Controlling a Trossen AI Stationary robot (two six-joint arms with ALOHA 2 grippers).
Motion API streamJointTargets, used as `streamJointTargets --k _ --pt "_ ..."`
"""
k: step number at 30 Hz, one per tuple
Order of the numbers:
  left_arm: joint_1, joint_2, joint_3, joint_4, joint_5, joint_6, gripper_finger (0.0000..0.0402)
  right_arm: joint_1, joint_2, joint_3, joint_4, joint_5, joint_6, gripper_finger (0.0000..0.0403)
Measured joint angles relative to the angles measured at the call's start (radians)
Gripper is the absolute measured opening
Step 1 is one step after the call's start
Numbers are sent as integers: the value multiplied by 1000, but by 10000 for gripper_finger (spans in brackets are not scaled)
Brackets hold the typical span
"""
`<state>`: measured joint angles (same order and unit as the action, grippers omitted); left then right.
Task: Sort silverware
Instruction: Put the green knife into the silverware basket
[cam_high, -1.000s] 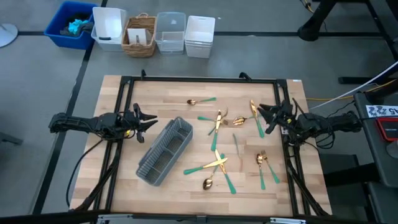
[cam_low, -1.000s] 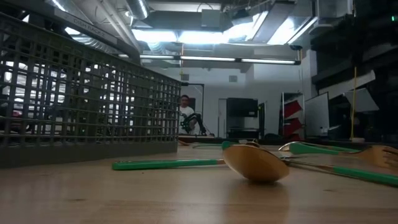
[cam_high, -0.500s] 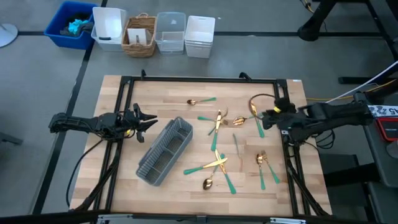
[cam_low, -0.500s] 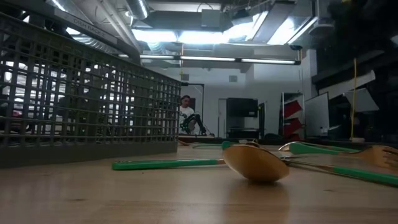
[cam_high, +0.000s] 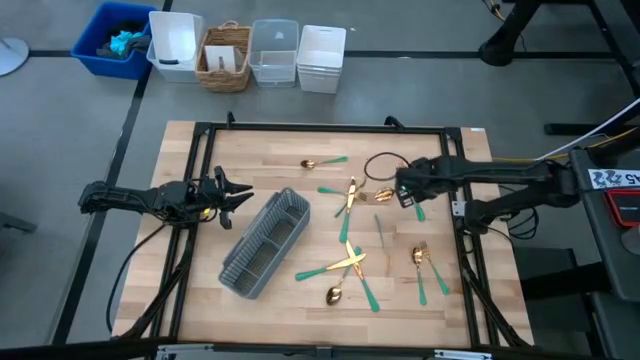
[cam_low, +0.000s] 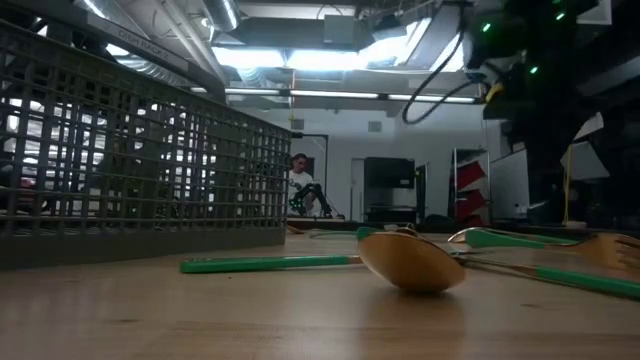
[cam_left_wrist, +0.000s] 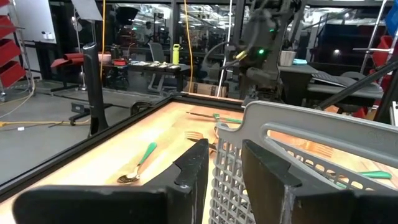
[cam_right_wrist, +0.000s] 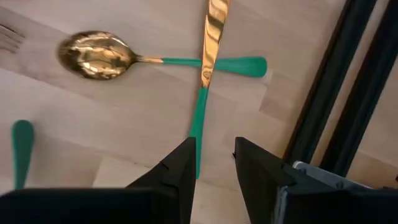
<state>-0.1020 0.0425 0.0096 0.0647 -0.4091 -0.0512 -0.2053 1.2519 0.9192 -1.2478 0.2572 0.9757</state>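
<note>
A: Where's the silverware (cam_high: 352, 262) rn?

B: All loose on the counter (cam_high: 190, 290), none in the mesh caddy (cam_high: 264, 243) as far as the high view shows. Lone spoon (cam_high: 323, 161) at far centre. Cluster right of the caddy's far end, incl. a knife (cam_right_wrist: 207, 62) lying across a spoon (cam_right_wrist: 99, 55). Crossed pair near-centre, a fork and a spoon (cam_high: 420, 262) near-right

A: End effectors?

B: Right end effector (cam_high: 403, 187) is over the far-right cluster, fingers slightly apart, nothing between them; wrist view looks down on the knife's green handle, just off the black frame rail (cam_right_wrist: 341, 93). Can't tell if it's touching yet. Left end effector (cam_high: 232, 194) waits at the left side beside the caddy's far end, fingers parted, empty

A: How will the pcs handle?

B: Judging by looks: light, stiff, thin, lying flat on wood, so little to get under. Gold heads look polished, prob slick; the matte green handles should grip better. Not fragile, but may skate or pivot if nudged

A: Where to grab?

B: Mid-handle, fingers across the narrow width, closing from both sides w/ tips right at the counter. For the knife, take the green part clear of the spoon handle it crosses, else both lift or the spoon gets dragged. Gripping far from the head means it may droop head-down, so keep that in mind when dropping into a caddy slot

A: Risks?

B: Pinch slips off the thin edge; overlapped pcs tangle; rail close by limits approach on that side
</note>
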Motion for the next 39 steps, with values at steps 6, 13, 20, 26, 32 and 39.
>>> streamJointTargets --k 6,13,20,26,32,39 --pt "0 0 0 0 0 -1 88 -145 42 -24 118 -101 -151 113" --pt "0 0 0 0 0 -1 88 -243 42 -136 228 -183 -198 113" --pt "0 0 0 0 0 32 88 -269 42 -248 353 -199 -199 113" --pt "0 0 0 0 0 32 88 -267 42 -310 468 -198 -200 113" --pt "0 0 0 0 0 32 88 -267 42 -339 520 -167 -201 113" --pt "0 0 0 0 0 32 88 -267 41 -376 564 -136 -200 112"
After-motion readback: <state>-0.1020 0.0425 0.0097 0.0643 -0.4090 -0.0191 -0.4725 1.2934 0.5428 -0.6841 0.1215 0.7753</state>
